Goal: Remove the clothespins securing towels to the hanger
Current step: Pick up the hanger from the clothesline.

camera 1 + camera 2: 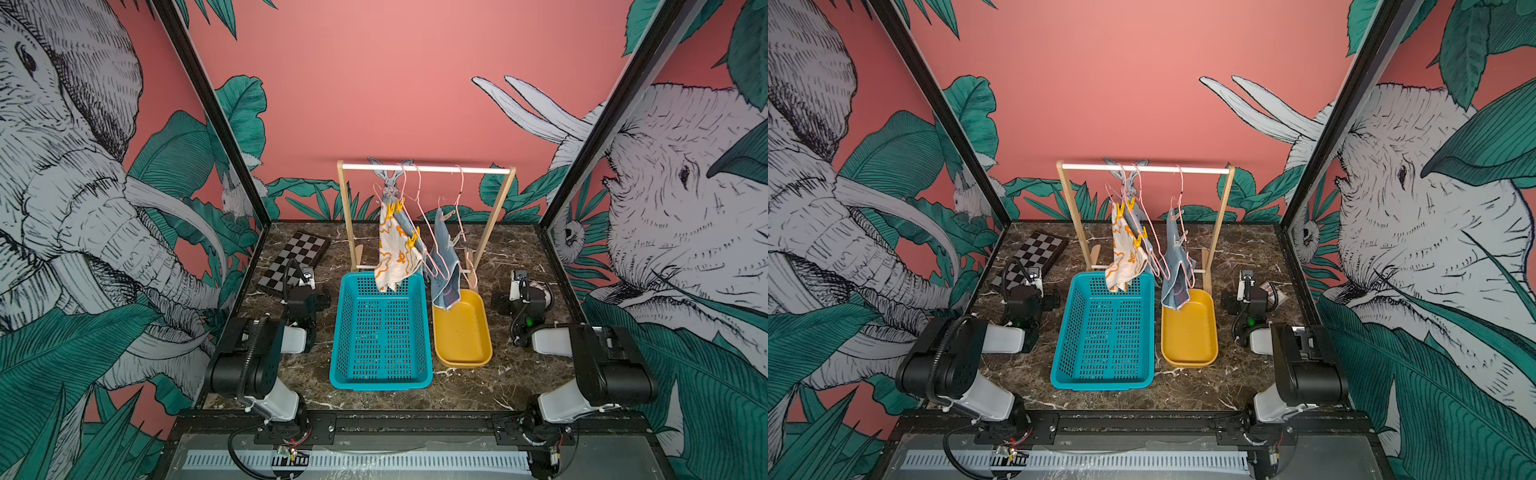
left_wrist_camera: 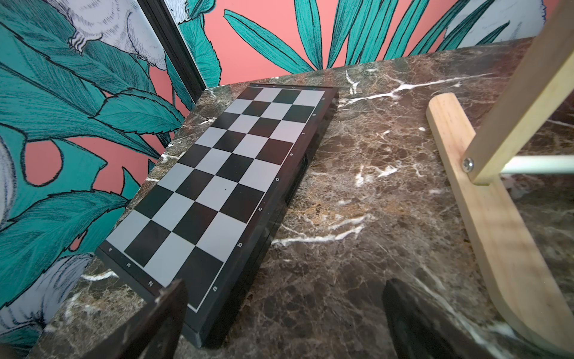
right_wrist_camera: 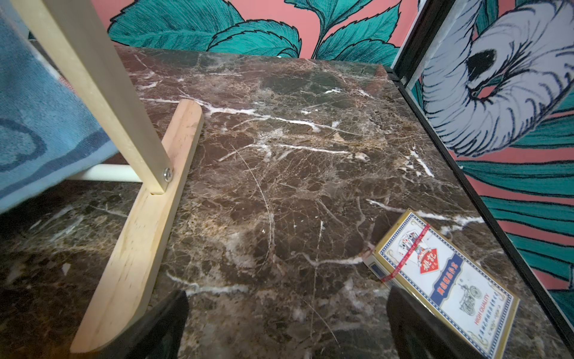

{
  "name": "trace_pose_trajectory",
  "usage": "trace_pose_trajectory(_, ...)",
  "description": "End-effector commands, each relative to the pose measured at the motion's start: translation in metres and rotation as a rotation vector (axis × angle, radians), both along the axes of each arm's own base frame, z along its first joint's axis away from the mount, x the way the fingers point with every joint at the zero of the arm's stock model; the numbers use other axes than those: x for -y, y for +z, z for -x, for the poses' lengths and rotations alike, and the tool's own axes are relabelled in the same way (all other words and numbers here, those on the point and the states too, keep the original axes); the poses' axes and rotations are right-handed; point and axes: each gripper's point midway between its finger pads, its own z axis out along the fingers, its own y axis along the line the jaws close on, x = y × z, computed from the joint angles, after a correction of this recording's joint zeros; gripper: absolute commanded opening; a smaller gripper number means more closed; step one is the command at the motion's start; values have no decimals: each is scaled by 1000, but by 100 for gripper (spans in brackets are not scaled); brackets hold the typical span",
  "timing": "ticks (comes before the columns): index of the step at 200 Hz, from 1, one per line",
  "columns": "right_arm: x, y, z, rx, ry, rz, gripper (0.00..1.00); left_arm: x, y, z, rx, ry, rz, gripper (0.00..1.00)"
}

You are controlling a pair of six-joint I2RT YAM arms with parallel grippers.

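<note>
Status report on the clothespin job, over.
Both open, empty: left gripper, right gripper, parked low. Yellow clothespins clipped on towels. Teal basket below, nothing blocking.

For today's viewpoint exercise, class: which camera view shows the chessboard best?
The left wrist view: the chessboard is large there, squares and edge letters readable. Both top views show it small, its near corner behind the left arm. The right wrist view misses it.

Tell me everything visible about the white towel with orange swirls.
The white towel is a thin, limp cloth printed with orange swirls. It hangs crumpled from a steeply tilted pink wire hanger on the wooden rack, pinned by yellow clothespins near its top and further down its edge. Its lower end dangles over the back rim of the teal basket; contact there is unclear.
</note>
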Motion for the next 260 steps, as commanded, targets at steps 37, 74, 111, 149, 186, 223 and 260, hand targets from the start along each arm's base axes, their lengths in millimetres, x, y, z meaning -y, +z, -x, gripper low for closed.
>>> trace_pose_trajectory(37, -1, 16, -9, 61, 1, -3, 99, -4, 11, -3, 34, 19, 10, 84)
trace_pose_trajectory(74, 2, 21, -10, 78, -17, -3, 94, -7, 20, -4, 62, 34, 4, 70)
trace_pose_trajectory(111, 13, 45, 7, 60, -83, 3, 89, -18, 40, 9, 56, 108, 6, 69)
trace_pose_trajectory(149, 14, 67, 23, 81, -106, -29, 87, -12, 88, 25, 94, 85, 82, 68)
trace_pose_trajectory(186, 0, 99, 37, 114, -59, -81, 84, 9, 128, 46, 151, 7, 183, 65)
trace_pose_trajectory(223, -20, 138, 62, 175, 8, -69, 83, 52, 163, 60, 174, -127, 220, 62)
trace_pose_trajectory(260, -35, 163, 83, 211, 74, -95, 83, 111, 185, 57, 159, -318, 270, 63)
